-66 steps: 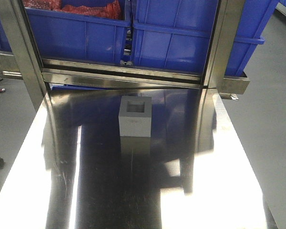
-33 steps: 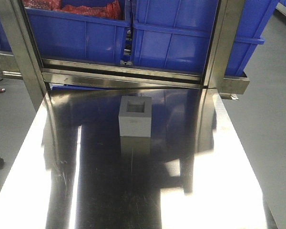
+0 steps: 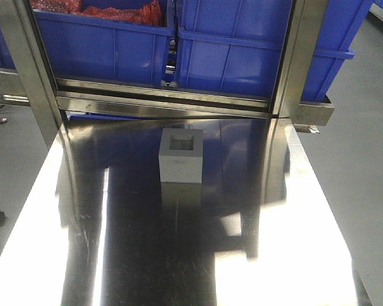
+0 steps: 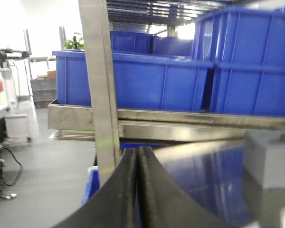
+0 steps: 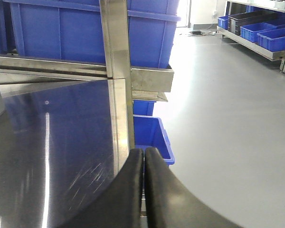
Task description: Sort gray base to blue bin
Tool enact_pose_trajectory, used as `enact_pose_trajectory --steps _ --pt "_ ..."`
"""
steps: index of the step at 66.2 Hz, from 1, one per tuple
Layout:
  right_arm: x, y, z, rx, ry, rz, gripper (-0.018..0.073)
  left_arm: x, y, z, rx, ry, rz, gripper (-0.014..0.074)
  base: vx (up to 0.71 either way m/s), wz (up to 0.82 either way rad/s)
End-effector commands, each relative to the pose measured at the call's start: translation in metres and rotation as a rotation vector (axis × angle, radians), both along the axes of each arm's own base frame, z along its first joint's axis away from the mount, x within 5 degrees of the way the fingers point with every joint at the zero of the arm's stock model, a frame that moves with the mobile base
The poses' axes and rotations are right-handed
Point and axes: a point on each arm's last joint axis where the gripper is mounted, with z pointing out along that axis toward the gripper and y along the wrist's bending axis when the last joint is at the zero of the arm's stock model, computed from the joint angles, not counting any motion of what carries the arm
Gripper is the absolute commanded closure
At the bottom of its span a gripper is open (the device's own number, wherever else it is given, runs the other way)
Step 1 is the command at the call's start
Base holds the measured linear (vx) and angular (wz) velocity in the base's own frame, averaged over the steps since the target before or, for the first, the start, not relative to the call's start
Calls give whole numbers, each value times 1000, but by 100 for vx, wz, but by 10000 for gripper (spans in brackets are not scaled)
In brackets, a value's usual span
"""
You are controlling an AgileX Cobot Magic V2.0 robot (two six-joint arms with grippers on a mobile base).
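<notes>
Gray base sorting: hazards at the outset, largest item first; all positions are given relative to the gray base.

Steel table: mirror-polished and lying under the base on every side. It looks slippery, so a finger that touches one wall first would probably push the block away instead of clamping it. The block's reflection just in front of it could also mislead a depth estimate.

Blue bin: behind the base and higher, on a rack shelf. A red-filled bin sits behind and to the left, so a sideways drift on the carry could drop the block in the wrong crate.

Rack posts and crossbar: these stand between the base and the bins. A low or wide transfer path risks striking them or the bin rim.

The base itself stands upright near the far middle of the table, with its square recess facing up. Nothing touches it. A fingertip that comes down off-centre could catch in the recess and tip it.

Left gripper: well to the left of the base, fingers pressed together and empty.

Right gripper: well to the right of the base, likewise closed on nothing. Either would knock the block if it came down before opening.
</notes>
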Motion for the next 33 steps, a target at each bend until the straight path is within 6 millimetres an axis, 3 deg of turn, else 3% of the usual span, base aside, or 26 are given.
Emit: enact_pose_trajectory --steps 1,16,33 --pt "2 0 5 -21 -51 -2 564 -3 0 37 -41 -51 -5 604 0 0" --pt "2 0 5 -21 -51 -2 564 31 -1 92 16 175 -10 604 0 0" --pt "2 0 5 -21 -51 -2 564 65 -1 105 15 278 -12 602 0 0"
